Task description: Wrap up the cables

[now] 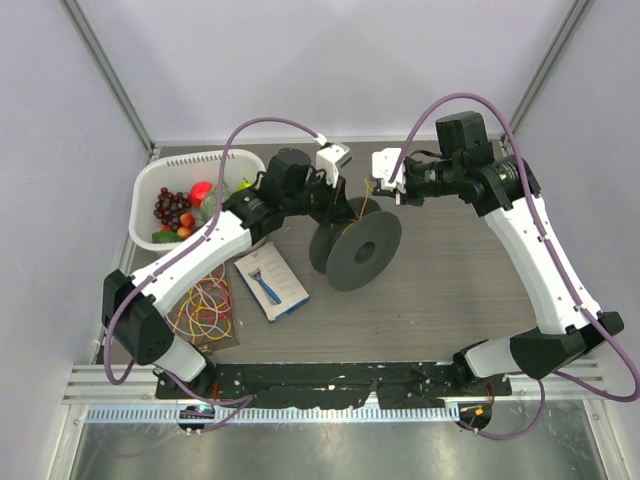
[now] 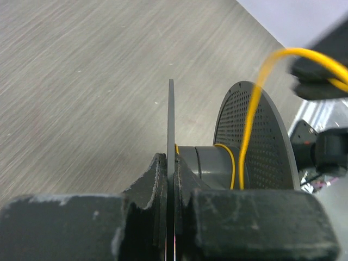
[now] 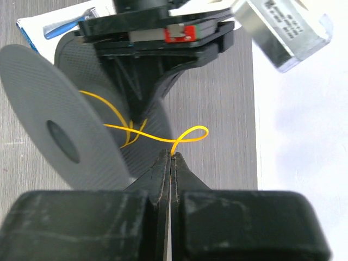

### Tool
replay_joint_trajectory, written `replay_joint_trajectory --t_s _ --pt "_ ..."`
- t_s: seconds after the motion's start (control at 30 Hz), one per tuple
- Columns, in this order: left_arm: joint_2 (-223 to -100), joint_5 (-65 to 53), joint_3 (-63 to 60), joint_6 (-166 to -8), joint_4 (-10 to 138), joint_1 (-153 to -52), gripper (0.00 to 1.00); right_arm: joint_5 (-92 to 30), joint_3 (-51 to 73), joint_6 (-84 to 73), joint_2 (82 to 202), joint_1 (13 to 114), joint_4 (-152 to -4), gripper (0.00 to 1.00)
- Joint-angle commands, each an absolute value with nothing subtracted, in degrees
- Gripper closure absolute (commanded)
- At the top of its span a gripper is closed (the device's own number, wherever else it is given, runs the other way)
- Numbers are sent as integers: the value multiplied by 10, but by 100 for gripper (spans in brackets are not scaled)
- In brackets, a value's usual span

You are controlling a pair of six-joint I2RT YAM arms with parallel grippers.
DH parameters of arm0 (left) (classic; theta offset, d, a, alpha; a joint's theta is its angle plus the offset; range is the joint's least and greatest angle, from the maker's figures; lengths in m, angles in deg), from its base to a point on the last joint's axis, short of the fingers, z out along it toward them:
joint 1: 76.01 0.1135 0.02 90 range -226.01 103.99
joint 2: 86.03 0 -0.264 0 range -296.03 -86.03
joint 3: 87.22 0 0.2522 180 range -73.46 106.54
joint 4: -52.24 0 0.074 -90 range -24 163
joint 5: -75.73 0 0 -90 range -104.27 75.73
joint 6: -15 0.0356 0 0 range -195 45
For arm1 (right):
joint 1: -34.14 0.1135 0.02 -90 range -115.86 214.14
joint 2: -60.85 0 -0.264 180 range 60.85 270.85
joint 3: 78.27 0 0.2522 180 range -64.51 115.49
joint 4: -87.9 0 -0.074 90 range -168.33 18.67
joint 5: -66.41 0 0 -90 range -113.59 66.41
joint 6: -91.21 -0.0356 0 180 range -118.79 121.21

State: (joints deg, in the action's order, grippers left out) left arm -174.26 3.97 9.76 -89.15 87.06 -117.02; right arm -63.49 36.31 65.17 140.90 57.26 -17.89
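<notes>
A dark grey perforated spool [image 1: 355, 248] is held up in the air over the middle of the table. My left gripper [image 1: 333, 205] is shut on the rim of its thin far flange [image 2: 171, 125]. A thin yellow wire [image 2: 247, 136] runs round the spool's hub [image 2: 209, 166] and rises to my right gripper [image 1: 383, 186]. My right gripper [image 3: 172, 157] is shut on the wire's end, which loops [image 3: 190, 135] just past the fingertips and leads back to the spool [image 3: 41, 119].
A white basket [image 1: 150, 190] of toy fruit stands at the back left. A white card with a blue tool [image 1: 270, 283] lies left of the spool. A heap of coloured cables lies at the front left.
</notes>
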Motion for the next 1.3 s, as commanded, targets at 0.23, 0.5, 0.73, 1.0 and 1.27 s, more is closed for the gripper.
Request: replay_joint_trajectory --t_s 0.23,0.5,0.73,1.0,1.27 --pt "-1668 193 80 -913 780 -1178 100 -637 338 636 1416 534 -258 99" --pt "-1656 229 66 -1037 724 -1125 100 -668 300 671 1414 446 -258 99" --pt "-1671 249 75 -1186 636 -1050 100 -692 265 681 1418 373 -256 99" --pt "-1715 229 76 -1405 505 -984 100 -746 216 600 1406 355 -303 99" --pt "-1746 136 113 -1492 483 -973 100 -786 98 255 1321 375 -588 99"
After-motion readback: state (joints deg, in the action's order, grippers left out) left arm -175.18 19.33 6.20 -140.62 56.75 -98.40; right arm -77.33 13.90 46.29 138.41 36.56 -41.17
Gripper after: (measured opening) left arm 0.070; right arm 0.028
